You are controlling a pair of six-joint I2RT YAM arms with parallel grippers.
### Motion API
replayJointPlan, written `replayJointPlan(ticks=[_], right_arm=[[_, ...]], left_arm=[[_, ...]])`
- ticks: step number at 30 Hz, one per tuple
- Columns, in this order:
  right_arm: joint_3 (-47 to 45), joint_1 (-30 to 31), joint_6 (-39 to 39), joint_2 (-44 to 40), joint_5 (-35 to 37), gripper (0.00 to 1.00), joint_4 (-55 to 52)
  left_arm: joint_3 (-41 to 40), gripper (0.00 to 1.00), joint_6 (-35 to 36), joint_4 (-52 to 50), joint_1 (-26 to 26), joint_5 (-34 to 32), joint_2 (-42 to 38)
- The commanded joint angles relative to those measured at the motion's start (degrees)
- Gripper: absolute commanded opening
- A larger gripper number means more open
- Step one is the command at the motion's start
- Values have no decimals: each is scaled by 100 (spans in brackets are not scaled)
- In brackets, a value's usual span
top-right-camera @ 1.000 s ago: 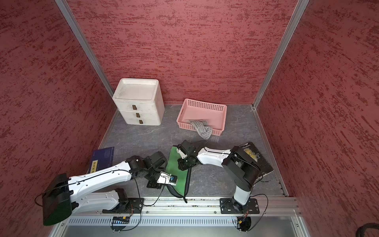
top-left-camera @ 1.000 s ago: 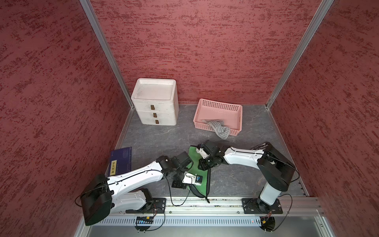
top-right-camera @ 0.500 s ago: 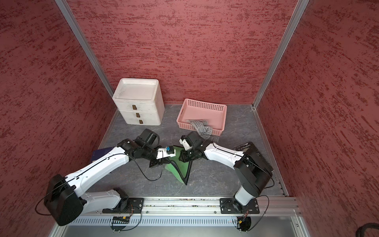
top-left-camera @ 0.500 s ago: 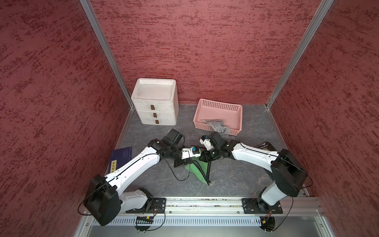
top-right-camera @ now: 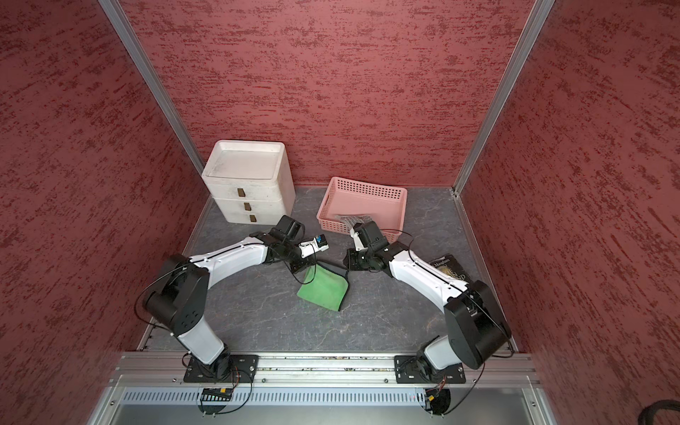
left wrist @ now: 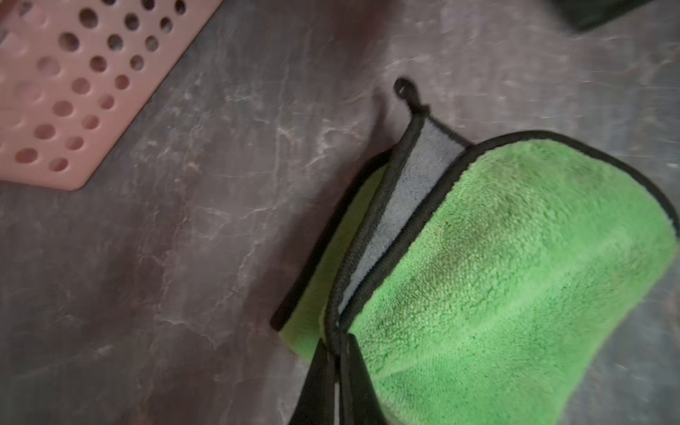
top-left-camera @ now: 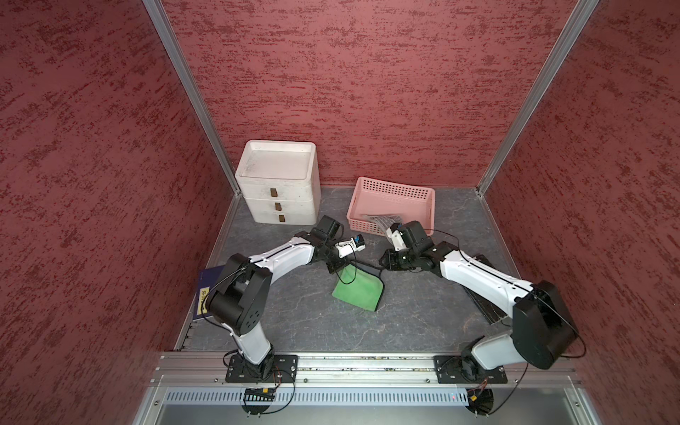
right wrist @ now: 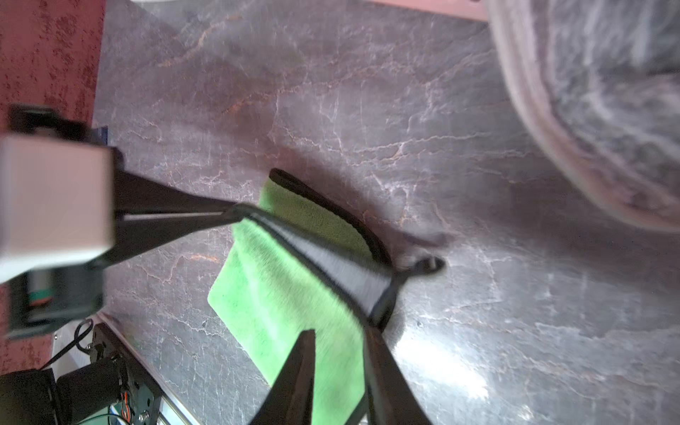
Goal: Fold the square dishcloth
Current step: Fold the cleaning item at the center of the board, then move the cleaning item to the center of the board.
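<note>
Left wrist view: dishcloth (left wrist: 496, 276) is plush green microfibre, grey on the other face, with a black hem (left wrist: 368, 239) and a hang loop (left wrist: 404, 90) at one corner. Judging by the pile it's light, floppy, zero stiffness, grippy rather than slick, nothing to break. It'll sag between two holds, so take it by the hem at the corners, not mid-panel

Location: doubled over in the middle of the table (top-left-camera: 312, 320), between the arms, near side of the pink basket (top-left-camera: 427, 206)

Far-left corner: left gripper (left wrist: 336, 344) has its jaws together, clamped on the hem

Far-right corner by the loop: right gripper (right wrist: 338, 331) has its jaws apart, green pile visible in the gap. One finger (right wrist: 384, 368) touches the hem, doesn't look like a pinch
</note>
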Motion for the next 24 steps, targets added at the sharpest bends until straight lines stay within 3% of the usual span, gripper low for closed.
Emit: replayJointPlan(ticks=[1,3,7,9,14,17,21,24], right_arm=[[-193,-28,18,-324,303,31,-12],[-310,-22,57,-403,185,31,95],[-468,164,201,-328,-35,31,349],[-492,356,306,-164,-84,31,528],[-387,486,528,597,-625,29,1259],[-236,484,566,1217,-827,24,1482],[-80,423,585,1882,-813,19,1641],[-192,334,732,2147,-935,17,1960]], left_arm=[[147,0,-222,492,-66,-887,284],[130,14,-180,559,-128,-1122,350],[-78,66,-181,737,-157,-1404,80],[-232,74,-184,873,-158,-1483,-244],[-501,74,-521,557,-199,-1024,-1154],[-607,69,-625,116,-382,-632,-1364],[-777,48,-670,20,-678,-408,-1115],[-737,45,-729,248,-814,-713,-453]])
